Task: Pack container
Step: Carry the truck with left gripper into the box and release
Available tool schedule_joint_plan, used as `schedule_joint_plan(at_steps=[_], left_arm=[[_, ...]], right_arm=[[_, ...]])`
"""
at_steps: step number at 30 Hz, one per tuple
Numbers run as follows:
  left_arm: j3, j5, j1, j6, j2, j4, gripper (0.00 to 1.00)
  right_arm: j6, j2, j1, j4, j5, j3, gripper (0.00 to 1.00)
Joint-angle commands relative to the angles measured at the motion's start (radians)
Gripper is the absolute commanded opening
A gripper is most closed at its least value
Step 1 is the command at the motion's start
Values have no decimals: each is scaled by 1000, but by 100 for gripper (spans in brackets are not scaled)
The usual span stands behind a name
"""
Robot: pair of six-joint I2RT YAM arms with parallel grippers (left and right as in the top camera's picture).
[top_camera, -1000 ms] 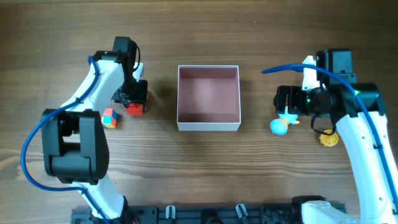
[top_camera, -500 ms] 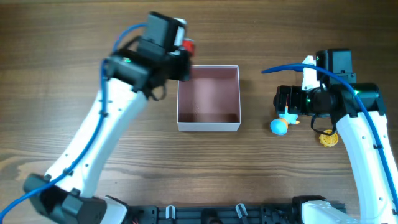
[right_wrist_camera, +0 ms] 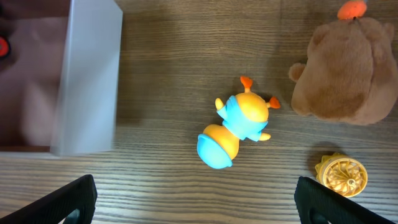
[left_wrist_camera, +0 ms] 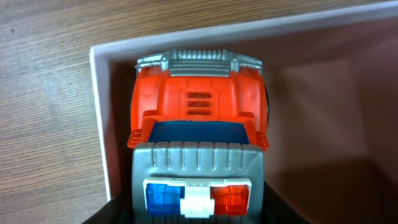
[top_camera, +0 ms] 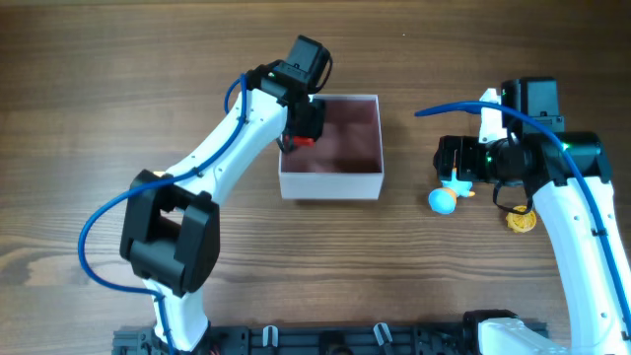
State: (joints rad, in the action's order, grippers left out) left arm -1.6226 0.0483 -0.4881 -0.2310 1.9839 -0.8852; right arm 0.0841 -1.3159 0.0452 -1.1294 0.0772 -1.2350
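Orange toy truck [left_wrist_camera: 198,112] between left gripper [top_camera: 302,133] fingers [left_wrist_camera: 115,215], over container [top_camera: 330,185].

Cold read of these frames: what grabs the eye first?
The orange toy truck with blue-and-red roof lights, held by the left gripper just inside the left wall of the white-walled, pink-floored container. To the right of it, a blue-and-yellow toy lies under the open right gripper, beside a brown plush bear and a small yellow gear.
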Motion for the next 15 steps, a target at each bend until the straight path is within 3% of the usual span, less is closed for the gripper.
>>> schedule_joint_plan(at_steps=[1,5,13,15], left_arm=[[-2,17,43,-16,57,18,6],[-2,17,41,-16,57,2,6],[-2,17,40,-16,57,2,64],[-2,17,40,-16,57,2,73]], right_arm=[[-5,-7,-1,-1,-18,-26,100],[-5,-7,-1,-1,-18,-26,100],[-6,-7,-1,-5,-18,-26,100],[-6,-7,-1,-5,-18,-26,100]])
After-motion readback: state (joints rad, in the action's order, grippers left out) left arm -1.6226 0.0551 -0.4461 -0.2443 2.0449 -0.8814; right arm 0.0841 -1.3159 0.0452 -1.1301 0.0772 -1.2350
